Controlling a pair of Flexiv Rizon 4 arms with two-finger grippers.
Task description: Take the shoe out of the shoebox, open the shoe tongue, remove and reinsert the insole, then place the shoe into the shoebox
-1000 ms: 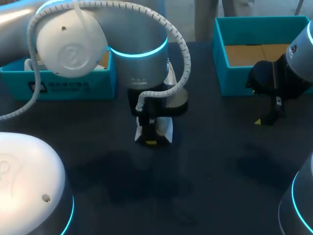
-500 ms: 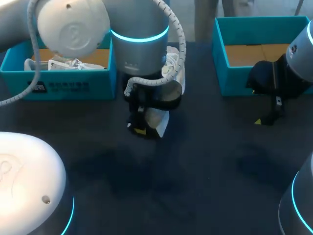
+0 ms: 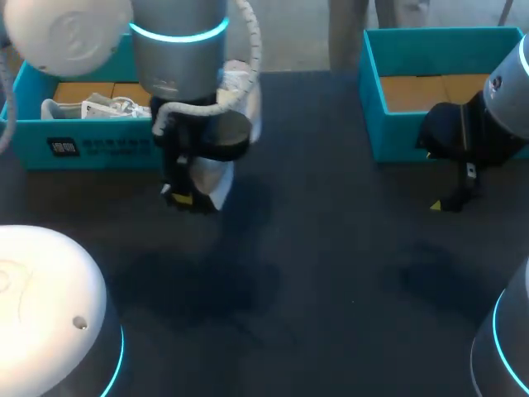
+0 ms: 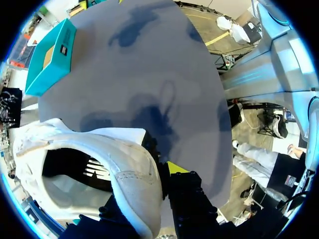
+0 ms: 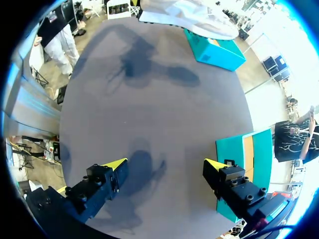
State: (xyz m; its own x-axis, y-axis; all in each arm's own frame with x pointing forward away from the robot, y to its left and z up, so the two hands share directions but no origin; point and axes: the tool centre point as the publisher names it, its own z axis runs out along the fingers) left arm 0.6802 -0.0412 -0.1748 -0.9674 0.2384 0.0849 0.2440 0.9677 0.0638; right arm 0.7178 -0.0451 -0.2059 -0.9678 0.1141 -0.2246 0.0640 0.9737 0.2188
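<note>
A white shoe point(image 3: 238, 93) hangs above the dark table, gripped at its heel wall by my left gripper point(image 3: 187, 196), which is shut on it. In the left wrist view the shoe point(image 4: 119, 172) shows its open inside, and the heel wall sits between the fingers of the left gripper point(image 4: 160, 175). It hangs beside the right end of the left teal shoebox point(image 3: 99, 147). My right gripper point(image 3: 450, 201) stands open and holds nothing, in front of the right teal shoebox point(image 3: 372, 91). From the right wrist view its own gripper point(image 5: 166, 164) is spread wide over bare table, with the shoe point(image 5: 184, 17) far ahead.
The left shoebox holds another white shoe point(image 3: 91, 107). The right shoebox shows only its brown cardboard bottom point(image 3: 430, 89). Shadows of the arms lie on the dark table point(image 3: 331, 265) between the boxes.
My left arm has carried the shoe leftward and a little away from the table's front, from the middle of the table to the left shoebox's right end. The right arm has not moved.
</note>
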